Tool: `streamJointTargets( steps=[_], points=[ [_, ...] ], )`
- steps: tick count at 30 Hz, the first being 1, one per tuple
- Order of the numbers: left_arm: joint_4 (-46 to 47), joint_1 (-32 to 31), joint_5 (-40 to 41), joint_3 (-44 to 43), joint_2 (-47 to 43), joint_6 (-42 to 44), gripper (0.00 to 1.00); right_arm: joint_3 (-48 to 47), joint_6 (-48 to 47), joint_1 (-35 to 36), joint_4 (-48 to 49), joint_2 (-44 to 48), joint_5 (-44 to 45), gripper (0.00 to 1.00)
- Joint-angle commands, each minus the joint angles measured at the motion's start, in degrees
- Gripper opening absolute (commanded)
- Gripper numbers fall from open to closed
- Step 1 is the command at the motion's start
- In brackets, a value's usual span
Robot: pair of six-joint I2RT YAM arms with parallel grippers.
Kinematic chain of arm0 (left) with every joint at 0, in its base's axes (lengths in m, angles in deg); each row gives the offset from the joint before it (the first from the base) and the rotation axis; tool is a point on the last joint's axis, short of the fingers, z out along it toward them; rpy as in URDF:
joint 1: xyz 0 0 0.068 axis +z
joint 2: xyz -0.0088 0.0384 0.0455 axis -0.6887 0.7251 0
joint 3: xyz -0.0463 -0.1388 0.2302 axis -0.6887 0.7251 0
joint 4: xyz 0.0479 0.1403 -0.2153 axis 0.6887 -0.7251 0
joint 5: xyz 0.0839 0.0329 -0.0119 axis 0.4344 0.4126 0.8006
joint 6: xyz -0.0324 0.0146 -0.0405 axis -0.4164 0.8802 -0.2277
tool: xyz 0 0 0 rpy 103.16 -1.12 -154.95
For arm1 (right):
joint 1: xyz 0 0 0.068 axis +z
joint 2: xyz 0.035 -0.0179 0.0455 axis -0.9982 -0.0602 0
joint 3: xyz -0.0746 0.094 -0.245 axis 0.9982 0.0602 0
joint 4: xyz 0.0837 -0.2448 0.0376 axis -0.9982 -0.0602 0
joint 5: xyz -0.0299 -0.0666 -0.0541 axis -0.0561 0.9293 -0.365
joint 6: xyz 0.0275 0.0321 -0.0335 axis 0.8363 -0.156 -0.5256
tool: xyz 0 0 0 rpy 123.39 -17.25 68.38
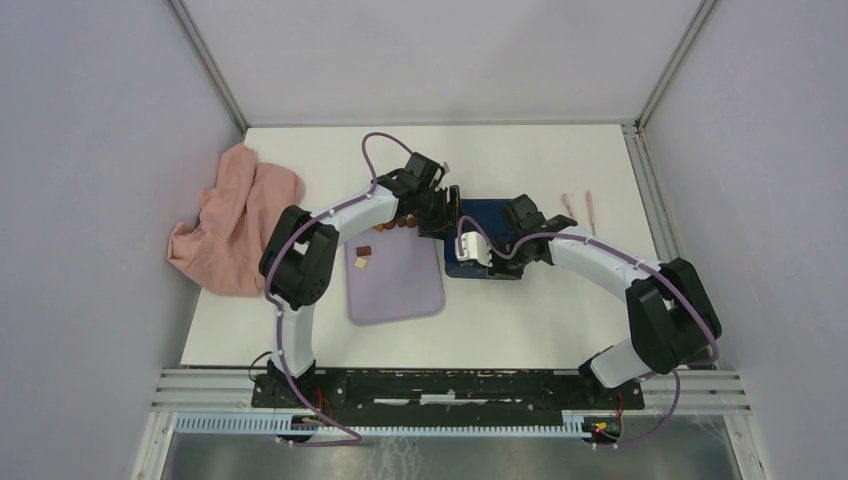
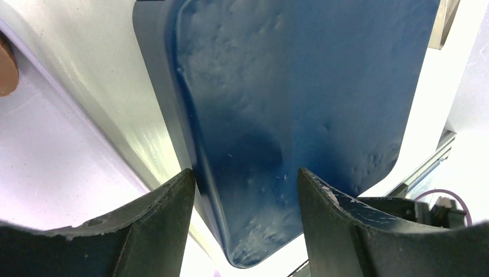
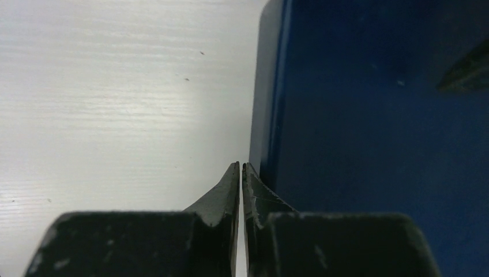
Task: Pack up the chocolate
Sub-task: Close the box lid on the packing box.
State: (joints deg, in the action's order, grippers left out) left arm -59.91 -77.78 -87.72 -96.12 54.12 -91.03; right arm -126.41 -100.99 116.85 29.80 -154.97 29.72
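Top external view: lilac tray and dark blue box beneath two arms.
Left gripper gapes over the box; right gripper is pinched closed at its edge; chocolate pieces lie on the tray, left of both.

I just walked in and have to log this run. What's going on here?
Both arms are at the dark blue box. The left gripper is open over one corner of it, beside the lilac tray, and holds nothing. The right gripper is shut and empty, its tips at the box's side edge. A few chocolate pieces lie on the tray, not yet packed.
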Motion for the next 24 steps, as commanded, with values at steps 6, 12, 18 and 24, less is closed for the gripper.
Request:
streamJointTargets(
  steps=[6,12,18,24],
  points=[
    [0.06,-0.62,-2.46,-2.89,1.68,2.69,0.71,-0.25,5.17,-5.98,1.65,3.95,5.4,0.11],
    [0.43,-1.49,-3.44,-3.99,2.71,2.4,0.71,-3.43,-1.98,-7.42,-9.62,4.27,-6.03,0.13],
    [0.43,-1.95,-4.27,-4.85,3.63,2.73,0.71,-10.79,2.09,-15.74,-13.49,5.55,-22.15,0.19],
    [0.1,-2.12,-4.56,-5.13,3.98,2.75,0.71,-8.46,30.92,-25.63,9.03,6.87,-15.57,0.72]
  ],
)
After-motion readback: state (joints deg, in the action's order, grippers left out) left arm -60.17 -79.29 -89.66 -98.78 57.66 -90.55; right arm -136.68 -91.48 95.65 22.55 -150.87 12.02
